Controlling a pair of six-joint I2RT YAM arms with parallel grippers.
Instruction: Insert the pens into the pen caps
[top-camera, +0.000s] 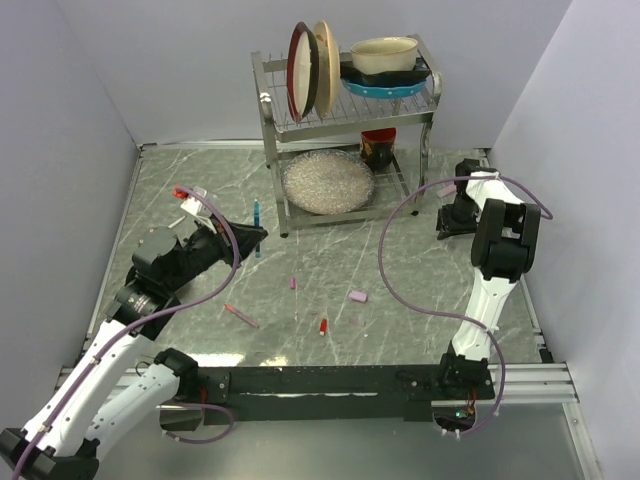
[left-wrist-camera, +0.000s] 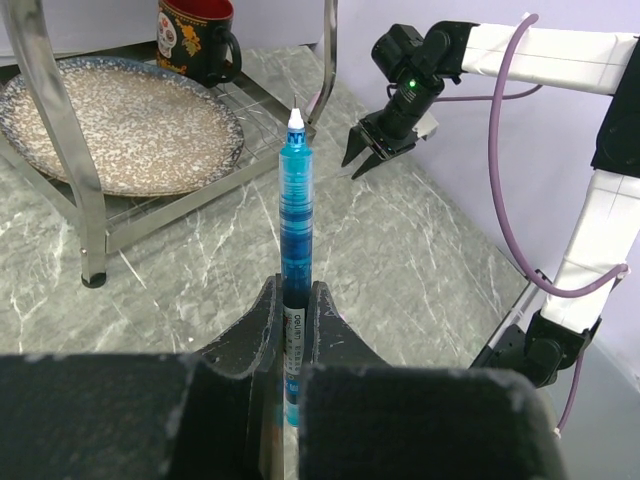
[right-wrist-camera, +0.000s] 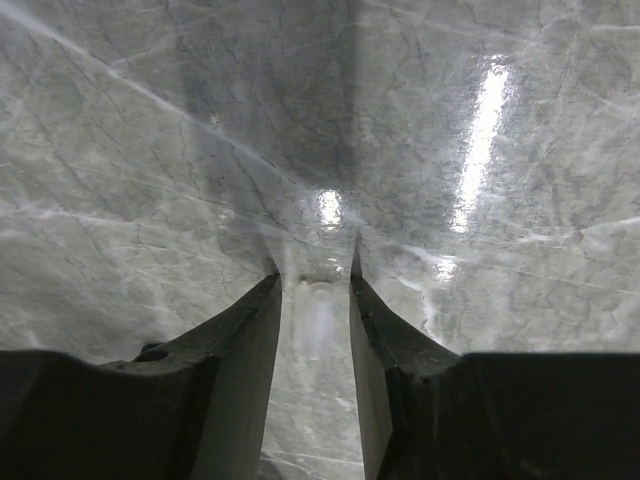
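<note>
**Blue pen gripped and presented; cap side unconfirmed**

The dark blue pen (left-wrist-camera: 296, 230) is pinched low on its barrel by your left gripper (left-wrist-camera: 294, 290). The jaws are pressed onto it and the white tip points away from the wrist.

Judgement: with the pen held by the tail like this, the writing end is left free to enter a cap. No cap is at that tip.

The red cap (top-camera: 323, 326) and the pale pink cap (top-camera: 357, 296) lie loose mid-way across the table (top-camera: 420, 300), well apart from the pen.

Your right gripper (right-wrist-camera: 313, 262) is at the far right, low over the surface. Its jaws stand partly apart with a pale shape (right-wrist-camera: 318, 312) in the gap. The shape is too blurred to name, and it is not pinched.

Judgement: capping has not yet begun. Confirm what the right side has before you bring the two together.
</note>
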